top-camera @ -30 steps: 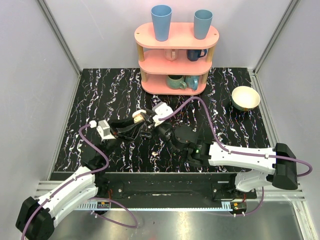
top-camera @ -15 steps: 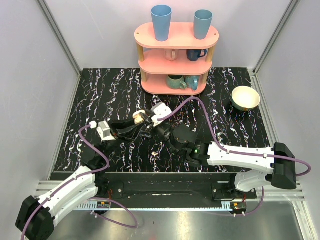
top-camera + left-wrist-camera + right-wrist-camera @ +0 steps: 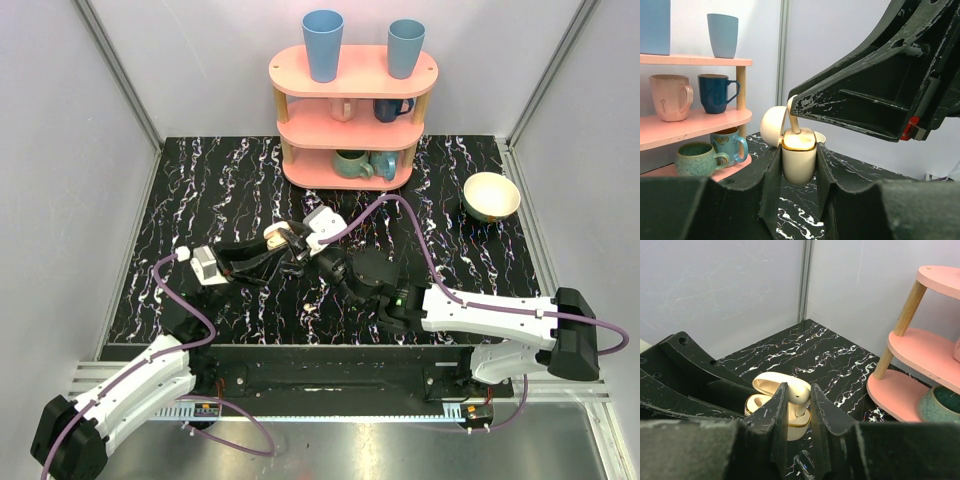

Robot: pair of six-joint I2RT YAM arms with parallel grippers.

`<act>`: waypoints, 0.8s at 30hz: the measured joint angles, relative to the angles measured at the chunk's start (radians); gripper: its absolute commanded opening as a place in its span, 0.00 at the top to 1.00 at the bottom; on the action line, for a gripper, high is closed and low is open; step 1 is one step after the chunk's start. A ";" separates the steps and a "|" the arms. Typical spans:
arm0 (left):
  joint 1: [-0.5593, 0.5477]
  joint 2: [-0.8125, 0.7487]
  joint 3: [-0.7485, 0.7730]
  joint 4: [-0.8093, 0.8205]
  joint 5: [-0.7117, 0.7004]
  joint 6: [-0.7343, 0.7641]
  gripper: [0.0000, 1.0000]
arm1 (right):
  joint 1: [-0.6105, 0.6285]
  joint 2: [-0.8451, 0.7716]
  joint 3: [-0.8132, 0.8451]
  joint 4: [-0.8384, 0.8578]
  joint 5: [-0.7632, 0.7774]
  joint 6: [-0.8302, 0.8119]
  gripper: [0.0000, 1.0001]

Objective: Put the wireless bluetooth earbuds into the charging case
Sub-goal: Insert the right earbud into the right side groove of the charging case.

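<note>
Step in hand: seating an earbud. Clamped upright near mid-table between the left gripper's (image 3: pixel 799 172) fingers: the case (image 3: pixel 798 155) (lid (image 3: pixel 771 126) tipped back). Pinched in the right gripper (image 3: pixel 798 390): one earbud (image 3: pixel 800 399), stem at the case mouth. Next, likely: lower straight, then release.

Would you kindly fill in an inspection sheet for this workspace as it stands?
Surface: black, white-veined marble-pattern tabletop.
Job's things: small cream-white plastic charging case, upright, lid open; tiny white plastic earbud, stem-down at its mouth.
Clutter: pink three-tier shelf holding blue cups and mugs; cream bowl at far right.
Grippers: left gripper shut on the charging case; right gripper shut on the earbud.
Cables: purple cables loop from both arms.
Surroundings: plain grey walls.
</note>
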 measured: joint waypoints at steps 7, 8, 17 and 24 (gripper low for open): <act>-0.001 -0.004 -0.002 -0.002 0.000 0.000 1.00 | -0.004 -0.004 0.001 -0.020 -0.026 -0.011 0.89; -0.001 -0.004 -0.003 -0.003 0.000 0.000 1.00 | -0.005 -0.004 0.003 -0.026 -0.030 -0.014 0.89; -0.003 -0.004 -0.004 -0.009 -0.001 0.000 1.00 | -0.006 -0.011 0.010 -0.068 -0.052 -0.045 0.90; -0.003 -0.004 -0.005 -0.008 -0.014 0.004 1.00 | -0.007 -0.014 0.019 -0.128 -0.073 -0.050 0.89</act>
